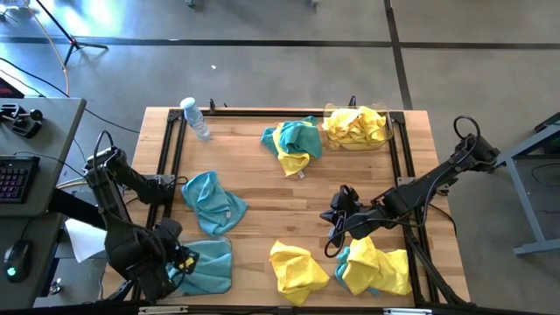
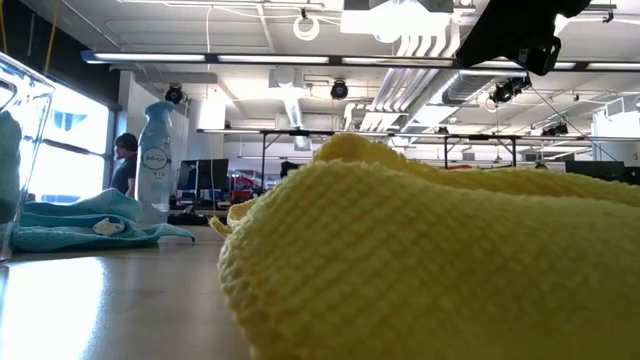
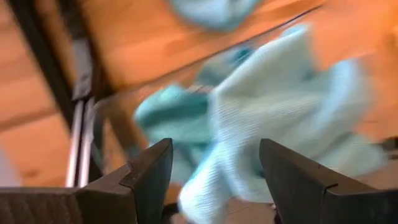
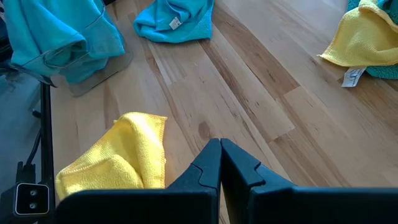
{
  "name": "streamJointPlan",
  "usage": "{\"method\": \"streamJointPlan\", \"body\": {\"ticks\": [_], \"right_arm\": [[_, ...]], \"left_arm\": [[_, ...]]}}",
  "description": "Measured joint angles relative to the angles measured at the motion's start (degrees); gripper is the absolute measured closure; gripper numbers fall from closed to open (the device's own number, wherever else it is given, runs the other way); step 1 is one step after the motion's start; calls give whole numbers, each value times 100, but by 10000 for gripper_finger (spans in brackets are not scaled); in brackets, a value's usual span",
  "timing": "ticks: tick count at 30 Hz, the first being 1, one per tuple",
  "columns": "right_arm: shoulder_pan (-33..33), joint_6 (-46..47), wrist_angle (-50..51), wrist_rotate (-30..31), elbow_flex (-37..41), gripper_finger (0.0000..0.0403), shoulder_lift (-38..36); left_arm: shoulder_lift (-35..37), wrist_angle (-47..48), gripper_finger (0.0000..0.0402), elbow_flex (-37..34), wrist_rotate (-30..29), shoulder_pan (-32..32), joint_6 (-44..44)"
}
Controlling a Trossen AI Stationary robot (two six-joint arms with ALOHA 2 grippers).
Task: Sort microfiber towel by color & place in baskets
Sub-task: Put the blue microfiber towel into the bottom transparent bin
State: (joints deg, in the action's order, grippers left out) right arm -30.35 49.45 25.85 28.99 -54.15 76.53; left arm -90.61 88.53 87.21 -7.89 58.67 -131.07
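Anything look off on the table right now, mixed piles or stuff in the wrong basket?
Two piles are mixed: a teal and yellow bundle lies beside the yellow-filled basket, and another yellow-over-teal heap sits at the near edge. The baskets themselves look single-coloured. A water bottle lies on the table's far left.

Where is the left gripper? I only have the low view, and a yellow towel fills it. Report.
Observer: The left gripper hangs open over the teal towels in the left-corner basket, by the left arm's base.
Operator: Now give me the right gripper.
Observer: The right gripper is shut and empty, above the table beside a loose yellow towel.
Operator: Report the other basket.
Observer: The far-right basket holds only yellow towels.
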Motion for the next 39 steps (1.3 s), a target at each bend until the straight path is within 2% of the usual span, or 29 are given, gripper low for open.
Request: {"method": "streamJointPlan", "body": {"ticks": [3,6,10,16,30,39], "right_arm": [[0,0,0,0,0,402,0],[0,0,0,0,0,402,0],[0,0,0,2,0,402,-2],[-1,0,0,2,0,402,-2],[0,0,-2,0,0,402,-2],[0,17,-4,0,0,402,-2]], "left_arm": [[0,-16,172,261,-761,-32,147],[-15,-338,172,283,-1007,-144,302],[-274,-636,172,283,-705,-318,405],[-1027,-665,172,277,58,-403,-23],[-2655,-1046,172,259,413,-382,-268],[-2682,-1402,172,10,532,-396,-327]]}}
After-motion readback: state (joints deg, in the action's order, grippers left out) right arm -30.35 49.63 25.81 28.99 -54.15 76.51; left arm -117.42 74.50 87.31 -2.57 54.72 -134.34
